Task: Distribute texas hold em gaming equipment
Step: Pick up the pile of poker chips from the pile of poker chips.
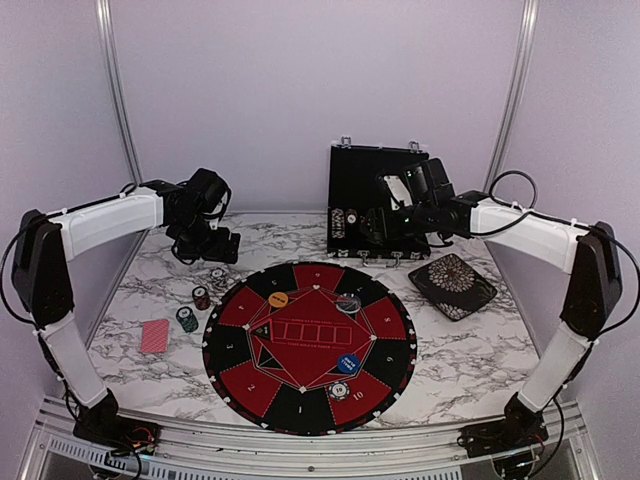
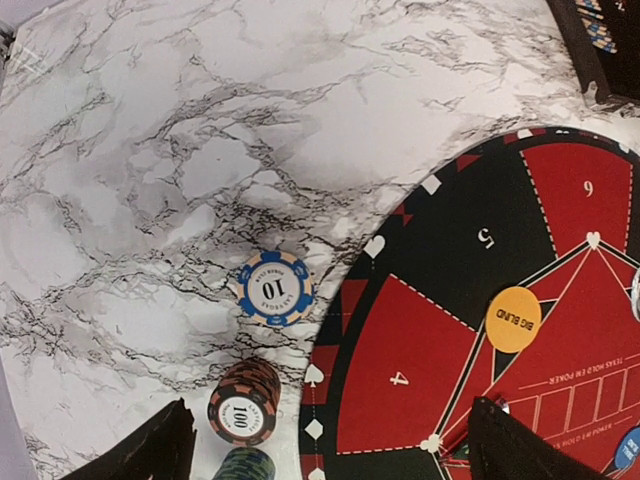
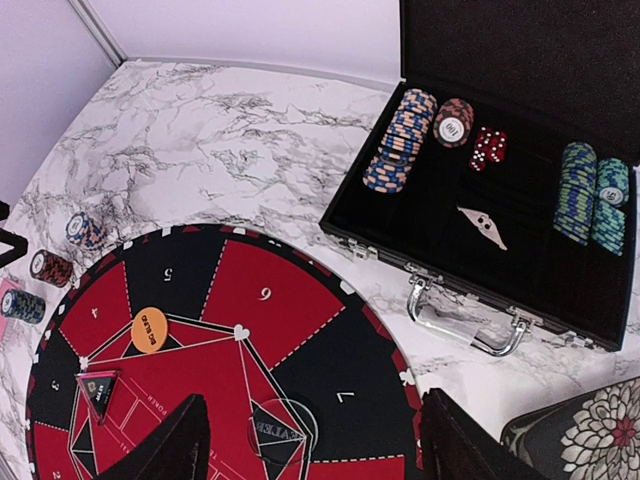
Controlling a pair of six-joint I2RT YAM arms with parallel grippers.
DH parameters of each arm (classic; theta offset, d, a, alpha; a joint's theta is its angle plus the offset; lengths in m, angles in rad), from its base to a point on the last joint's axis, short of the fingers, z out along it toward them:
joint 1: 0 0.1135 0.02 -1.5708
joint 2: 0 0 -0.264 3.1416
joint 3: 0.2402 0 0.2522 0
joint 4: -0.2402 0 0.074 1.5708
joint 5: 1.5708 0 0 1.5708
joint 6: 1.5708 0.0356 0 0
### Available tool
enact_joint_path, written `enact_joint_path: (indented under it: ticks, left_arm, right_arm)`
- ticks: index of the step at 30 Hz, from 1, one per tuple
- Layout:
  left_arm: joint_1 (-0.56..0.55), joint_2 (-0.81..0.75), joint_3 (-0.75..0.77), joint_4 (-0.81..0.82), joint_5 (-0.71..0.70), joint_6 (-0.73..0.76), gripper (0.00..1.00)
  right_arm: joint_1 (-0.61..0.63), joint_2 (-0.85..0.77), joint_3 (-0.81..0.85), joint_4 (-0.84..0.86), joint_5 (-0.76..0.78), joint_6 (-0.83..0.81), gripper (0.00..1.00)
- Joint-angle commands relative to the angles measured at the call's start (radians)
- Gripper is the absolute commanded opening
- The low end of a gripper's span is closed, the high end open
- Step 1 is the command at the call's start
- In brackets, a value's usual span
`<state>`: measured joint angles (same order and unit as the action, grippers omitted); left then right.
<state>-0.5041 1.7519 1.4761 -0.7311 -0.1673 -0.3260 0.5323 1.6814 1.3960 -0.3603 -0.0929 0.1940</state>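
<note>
My left gripper (image 1: 215, 247) is open and empty, above the marble left of the mat. Below it in the left wrist view lie a blue-and-white "10" chip (image 2: 275, 288) stack, a red-black "100" chip stack (image 2: 243, 405) and a teal stack (image 2: 243, 465). A red-backed card (image 1: 155, 336) lies further left. My right gripper (image 1: 385, 225) is open and empty over the mat's far right edge, in front of the open case. On the mat lie an orange disc (image 3: 149, 329), a clear dealer disc (image 3: 282, 430), a blue disc (image 1: 348, 364) and one chip (image 1: 339, 390).
The round red-and-black mat (image 1: 250, 385) fills the table's middle. The open black case (image 3: 440, 270) at the back holds chip stacks (image 3: 400, 140), red dice (image 3: 488, 148) and teal stacks (image 3: 590, 195). A black patterned dish (image 1: 452, 285) lies right of the mat.
</note>
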Motion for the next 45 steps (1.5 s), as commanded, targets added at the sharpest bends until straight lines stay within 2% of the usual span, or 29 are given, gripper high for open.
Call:
enact_joint_path:
  ticks: [1,11,22,45]
  left_arm:
    - [0.047,0.063,0.012,-0.008,0.051,0.043,0.95]
    - [0.101,0.196,0.091,0.000,0.098,0.085,0.79]
    - [0.120,0.280,0.130,0.000,0.090,0.103,0.75]
    - [0.126,0.324,0.138,0.000,0.084,0.121,0.69]
  right_arm:
    - [-0.011,-0.004,0.013,0.007,-0.005,-0.008,0.69]
    - [-0.020,-0.001,0.010,0.011,-0.008,-0.007,0.69]
    - [-0.029,-0.008,0.004,0.012,-0.010,-0.005,0.69]
    - [-0.032,-0.006,0.000,0.012,-0.010,-0.004,0.69]
